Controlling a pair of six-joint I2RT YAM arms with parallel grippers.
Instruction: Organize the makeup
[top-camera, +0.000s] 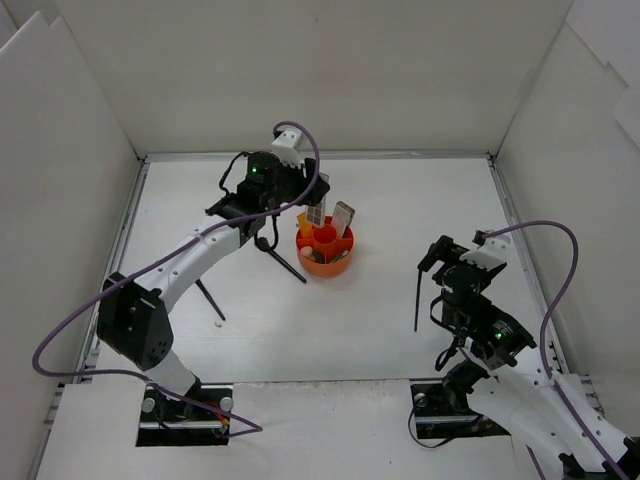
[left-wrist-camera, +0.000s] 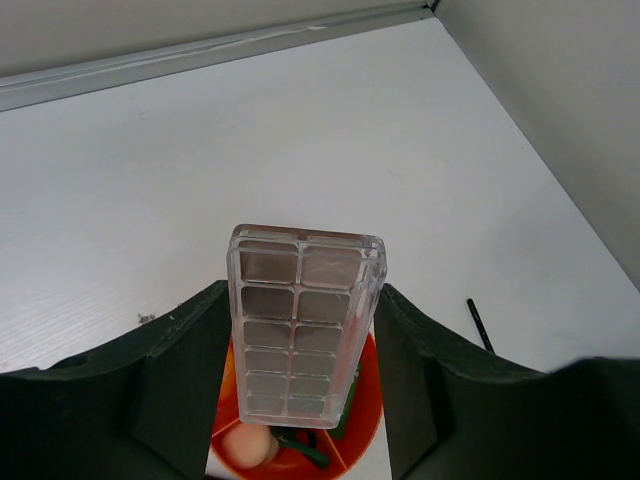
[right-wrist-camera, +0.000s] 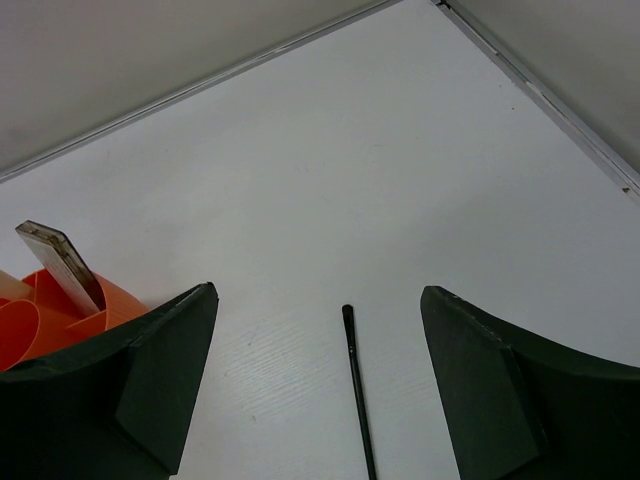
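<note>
Pinches the eyeshadow palette (left-wrist-camera: 300, 330) upright in the left gripper (left-wrist-camera: 305, 300), over the red-orange holder (left-wrist-camera: 369, 400). Holds the right gripper (right-wrist-camera: 318, 292) spread wide, black brush (right-wrist-camera: 356, 395) lying between its fingers (right-wrist-camera: 160, 380), untouched.

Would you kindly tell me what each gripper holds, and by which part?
The left gripper clamps the eyeshadow palette by its long side edges, lower end above the orange holder; the right gripper is open, holding nothing.

palette (left-wrist-camera: 300, 320) above holder (top-camera: 326, 265), brush (top-camera: 420, 298) right of holder
</note>
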